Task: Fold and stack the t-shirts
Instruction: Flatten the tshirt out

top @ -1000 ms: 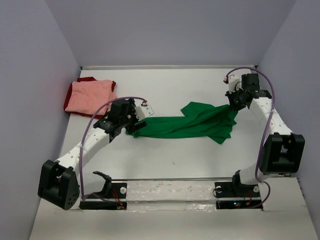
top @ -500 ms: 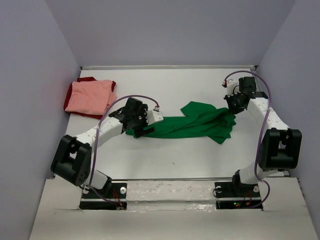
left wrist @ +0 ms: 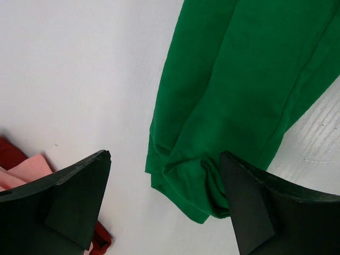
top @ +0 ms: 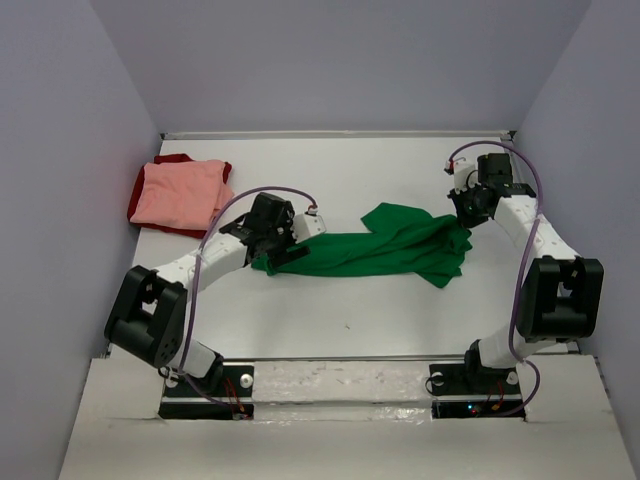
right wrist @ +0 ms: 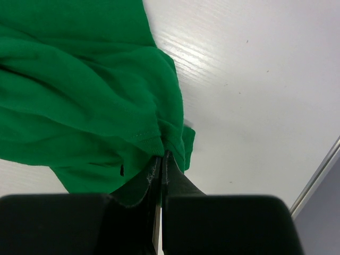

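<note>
Green t-shirt (top: 385, 245) lies beneath the gaping left tool (left wrist: 164, 159) (right tool (right wrist: 161, 159) pinches it).

The white table (top: 380, 180) shows a faint grain in its surface. The bright green t-shirt (top: 380, 250) lies rumpled across the middle of it, drawn out in a long band from the left gripper (top: 284, 252) to the right gripper (top: 466, 214). Its narrow, bunched end rests on the tabletop directly under the left gripper's spread fingers, and its wider, heaped end reaches the right gripper's tips. Beyond the left gripper, toward the far left corner and well apart from the green cloth, the dark red t-shirt (top: 137, 203) lies flat on the table. The folded salmon pink t-shirt (top: 180, 195) lies on top of it and covers most of it.
</note>
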Robot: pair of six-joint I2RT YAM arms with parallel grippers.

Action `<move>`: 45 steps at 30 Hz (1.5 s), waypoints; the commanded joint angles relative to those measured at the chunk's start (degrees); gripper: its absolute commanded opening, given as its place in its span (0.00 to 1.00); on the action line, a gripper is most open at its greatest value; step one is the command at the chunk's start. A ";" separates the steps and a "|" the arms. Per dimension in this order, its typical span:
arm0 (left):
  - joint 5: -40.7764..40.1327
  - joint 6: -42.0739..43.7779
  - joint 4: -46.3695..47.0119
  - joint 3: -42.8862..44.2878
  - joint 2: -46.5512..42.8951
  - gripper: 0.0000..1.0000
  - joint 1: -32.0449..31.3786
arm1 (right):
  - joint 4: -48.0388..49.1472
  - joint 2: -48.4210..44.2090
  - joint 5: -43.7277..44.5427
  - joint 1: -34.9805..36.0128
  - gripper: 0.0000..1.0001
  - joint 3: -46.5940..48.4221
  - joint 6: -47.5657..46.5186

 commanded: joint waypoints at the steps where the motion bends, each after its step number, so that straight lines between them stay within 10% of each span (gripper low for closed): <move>1: -1.05 -0.42 0.76 0.10 2.21 0.94 -0.25 | 2.03 0.13 0.74 -0.29 0.00 -0.13 0.07; 45: -12.74 3.28 -11.63 0.98 -3.94 0.69 1.77 | 2.30 2.06 4.17 -0.29 0.00 -0.48 -1.07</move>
